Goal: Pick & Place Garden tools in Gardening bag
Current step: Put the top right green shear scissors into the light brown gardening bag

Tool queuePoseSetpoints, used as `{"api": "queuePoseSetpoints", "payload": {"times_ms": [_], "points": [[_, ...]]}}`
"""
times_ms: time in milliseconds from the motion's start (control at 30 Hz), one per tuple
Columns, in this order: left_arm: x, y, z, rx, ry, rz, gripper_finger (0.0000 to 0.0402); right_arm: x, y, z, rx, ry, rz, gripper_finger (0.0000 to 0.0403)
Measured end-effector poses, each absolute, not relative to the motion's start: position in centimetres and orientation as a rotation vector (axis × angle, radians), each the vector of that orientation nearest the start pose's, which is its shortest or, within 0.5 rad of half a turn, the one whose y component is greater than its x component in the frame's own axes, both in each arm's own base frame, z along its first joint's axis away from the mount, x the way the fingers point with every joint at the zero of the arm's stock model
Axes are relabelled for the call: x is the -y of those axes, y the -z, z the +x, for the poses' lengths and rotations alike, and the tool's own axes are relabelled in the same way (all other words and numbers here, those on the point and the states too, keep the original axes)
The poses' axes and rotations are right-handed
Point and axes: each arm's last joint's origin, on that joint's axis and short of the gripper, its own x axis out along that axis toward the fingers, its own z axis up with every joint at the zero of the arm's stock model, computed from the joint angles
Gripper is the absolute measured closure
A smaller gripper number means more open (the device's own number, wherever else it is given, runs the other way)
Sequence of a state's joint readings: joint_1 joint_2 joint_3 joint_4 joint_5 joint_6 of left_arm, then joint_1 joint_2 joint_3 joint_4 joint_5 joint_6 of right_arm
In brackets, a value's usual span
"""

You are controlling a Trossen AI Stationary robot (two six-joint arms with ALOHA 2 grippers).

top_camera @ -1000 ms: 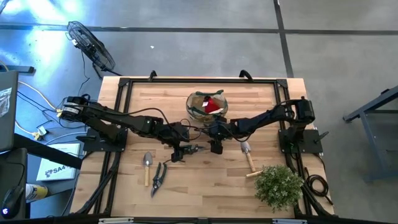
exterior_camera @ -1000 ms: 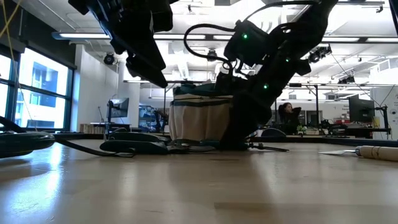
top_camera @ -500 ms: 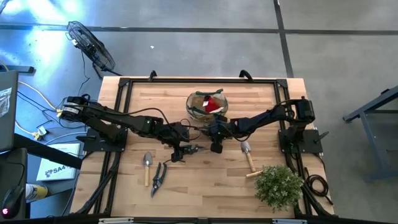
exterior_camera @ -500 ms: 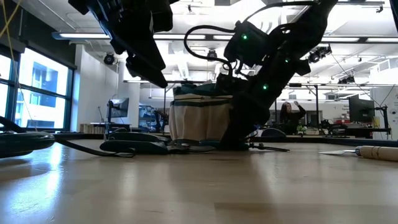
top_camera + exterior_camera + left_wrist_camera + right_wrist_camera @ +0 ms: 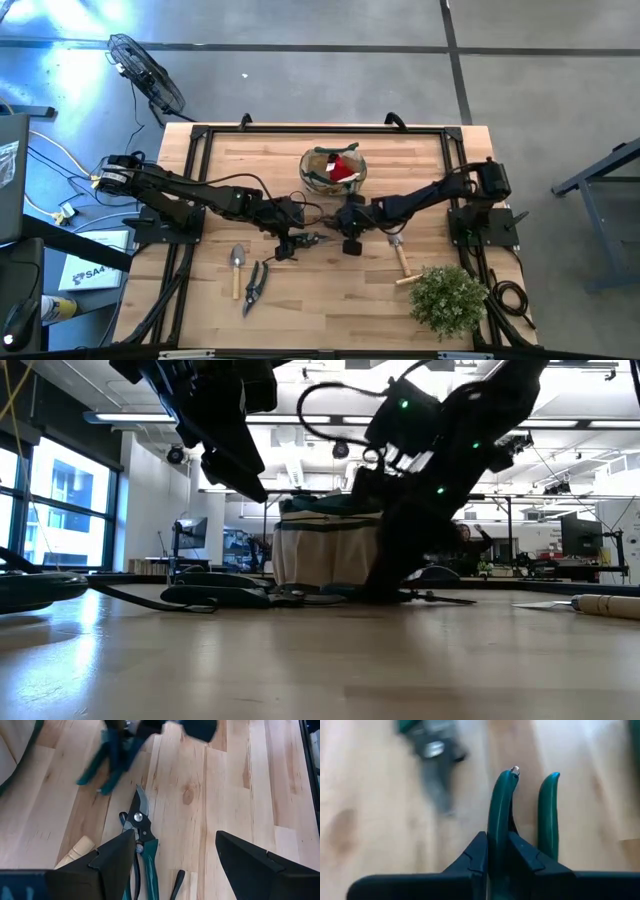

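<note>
We have the right end effector (image 5: 351,241) clamped on one green handle of a pair of pruning shears (image 5: 506,815), mid-worktop (image 5: 330,300), just in front of the gardening bag (image 5: 333,168). The left end effector (image 5: 285,243) hangs spread wide over a second pair of shears (image 5: 140,832), gripping nothing. We judge these shears stiff, fairly light, and slick on the coated handles; gripped by one handle, they may pivot or swing open. A grip across both handles near the pivot would probably be steadier.
</note>
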State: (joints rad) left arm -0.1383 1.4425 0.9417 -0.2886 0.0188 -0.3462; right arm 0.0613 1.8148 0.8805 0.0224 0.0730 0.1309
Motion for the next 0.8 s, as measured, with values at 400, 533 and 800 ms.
{"api": "queuePoseSetpoints", "payload": {"times_ms": [400, 533, 800], "points": [[4.2, -23.1, 29.5, -0.807, 0.01, -0.28, 0.013, -5.2, -20.6, 29.8, -0.757, 0.163, -0.054, 0.0368], [4.2, -23.1, 29.5, -0.813, 0.01, -0.281, 0.013, -5.9, -25.1, 26.8, -0.613, 0.252, -0.044, 0.0368], [4.4, -23.1, 29.4, -0.813, 0.015, -0.275, 0.013, -6.2, -32.2, 20.5, -0.271, 0.433, -0.057, 0.0368]]}}
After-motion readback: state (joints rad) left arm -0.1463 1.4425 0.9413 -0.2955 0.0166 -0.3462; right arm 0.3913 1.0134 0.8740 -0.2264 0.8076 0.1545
